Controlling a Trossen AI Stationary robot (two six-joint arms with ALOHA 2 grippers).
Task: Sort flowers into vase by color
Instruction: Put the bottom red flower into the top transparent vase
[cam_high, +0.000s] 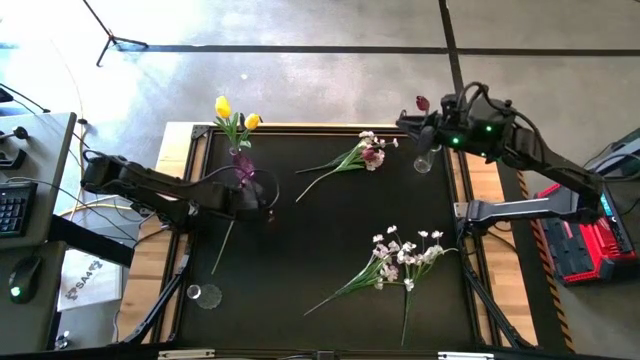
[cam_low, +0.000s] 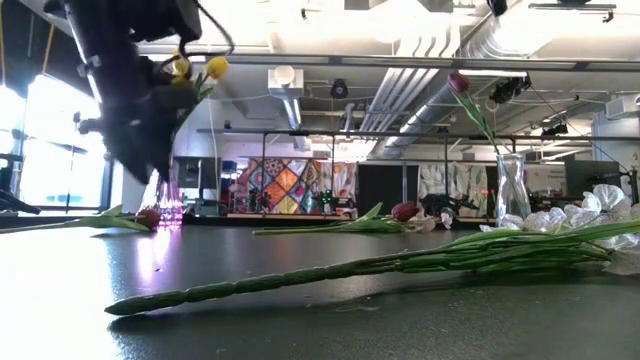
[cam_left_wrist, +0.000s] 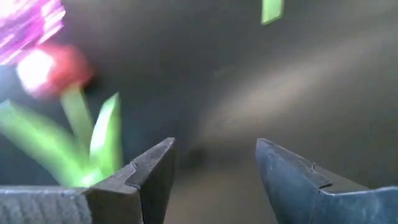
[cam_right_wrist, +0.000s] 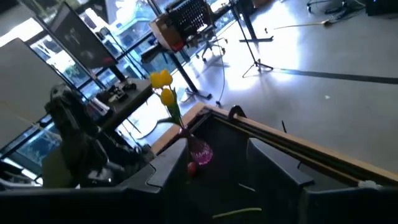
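The black table (cam_high: 320, 260) carries the flowers in loose groups. Largest is the spray of small white-pink blossoms (cam_high: 405, 252) lying near the right front, its long green stems fanning toward the table's middle; in the low view these stems (cam_low: 400, 265) stretch across the foreground. Toward the far edge lies a smaller bunch (cam_high: 362, 153) mixing pale blossoms with a dark red head. One dark red tulip (cam_high: 266, 212) lies flat beside the left gripper, its stem running toward the front.

Two yellow tulips (cam_high: 236, 115) stand in a purple-tinted vase (cam_high: 241, 165) at the far left. A clear vase (cam_high: 424, 158) at the far right holds a dark red tulip (cam_high: 422, 103), upright in the low view (cam_low: 459, 82). A small clear glass (cam_high: 204, 296) sits at the left front, and nothing shows in it.

The left gripper (cam_high: 262, 200) hangs low by the purple vase, fingers parted and holding nothing. The right gripper (cam_high: 425, 125) sits above the clear vase, jaws apart, nothing between them.
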